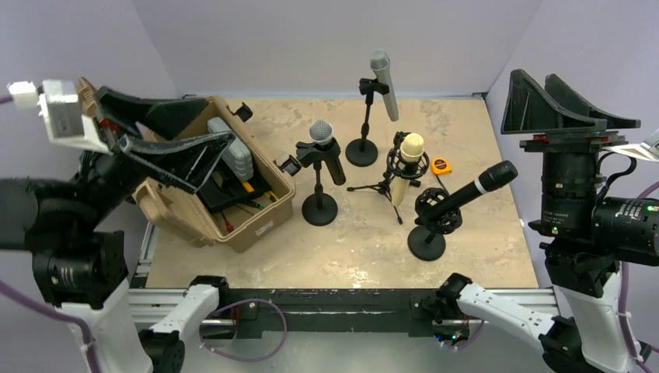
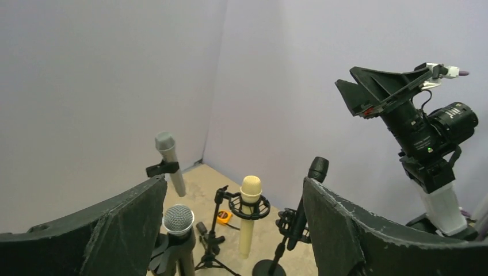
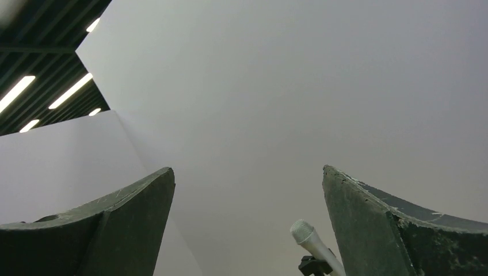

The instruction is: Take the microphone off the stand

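Several microphones stand on the table. A grey microphone (image 1: 385, 81) is clipped on a stand at the back. A black microphone with a silver mesh head (image 1: 326, 148) sits on a round-base stand. A cream microphone (image 1: 408, 167) hangs in a shock mount on a tripod. A black microphone (image 1: 474, 190) lies tilted in a shock mount on a round base (image 1: 427, 242). My left gripper (image 1: 217, 118) is open and empty, raised over the toolbox. My right gripper (image 1: 536, 85) is open and empty, raised at the far right. The left wrist view shows the cream microphone (image 2: 249, 213) between my fingers.
An open tan toolbox (image 1: 233, 210) with tools stands at the left of the table. An orange tape measure (image 1: 441, 165) lies to the right of the cream microphone. Purple walls close the back and sides. The grey microphone's head (image 3: 313, 241) shows low in the right wrist view.
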Robot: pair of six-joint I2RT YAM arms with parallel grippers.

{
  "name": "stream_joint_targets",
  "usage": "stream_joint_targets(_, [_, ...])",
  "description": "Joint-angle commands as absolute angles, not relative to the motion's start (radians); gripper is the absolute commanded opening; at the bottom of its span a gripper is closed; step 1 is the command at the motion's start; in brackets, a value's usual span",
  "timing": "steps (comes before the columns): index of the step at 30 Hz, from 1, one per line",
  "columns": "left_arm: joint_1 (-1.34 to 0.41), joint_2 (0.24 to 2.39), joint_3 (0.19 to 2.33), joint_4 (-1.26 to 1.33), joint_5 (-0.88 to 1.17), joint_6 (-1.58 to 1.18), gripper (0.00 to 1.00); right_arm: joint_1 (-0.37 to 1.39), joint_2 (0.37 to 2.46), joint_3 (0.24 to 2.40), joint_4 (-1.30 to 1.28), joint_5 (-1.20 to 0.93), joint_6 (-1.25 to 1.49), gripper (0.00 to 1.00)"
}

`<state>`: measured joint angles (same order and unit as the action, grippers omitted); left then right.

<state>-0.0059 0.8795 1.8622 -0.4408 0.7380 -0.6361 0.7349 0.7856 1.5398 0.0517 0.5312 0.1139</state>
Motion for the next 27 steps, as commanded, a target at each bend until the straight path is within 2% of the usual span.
stream_joint_targets(1, [-0.200, 0.999, 1.957, -0.511, 0.702, -0.571, 0.85, 0.739, 0.777, 1.555, 0.026, 0.521, 0.137, 0.99])
stream_joint_targets(4, [-0.345, 1.052, 1.993, -0.597, 0.594, -0.483, 0.86, 0.739, 0.769, 1.546, 0.011, 0.523, 0.138, 0.99])
stream_joint_targets(14, [-0.638, 1.093, 1.881, -0.592, 0.362, -0.361, 0.92, 0.739, 0.718, 1.468, 0.022, 0.466, 0.138, 0.99])
stream_joint_targets(22, [-0.777, 1.088, 1.737, -0.595, 0.142, -0.325, 1.00, 0.739, 0.706, 1.391, 0.048, 0.271, 0.140, 0.99])
stream_joint_targets(27, [-0.845, 1.120, 1.719, -0.637, -0.029, -0.307, 1.00, 0.739, 0.755, 1.391, 0.006, 0.097, 0.101, 0.99])
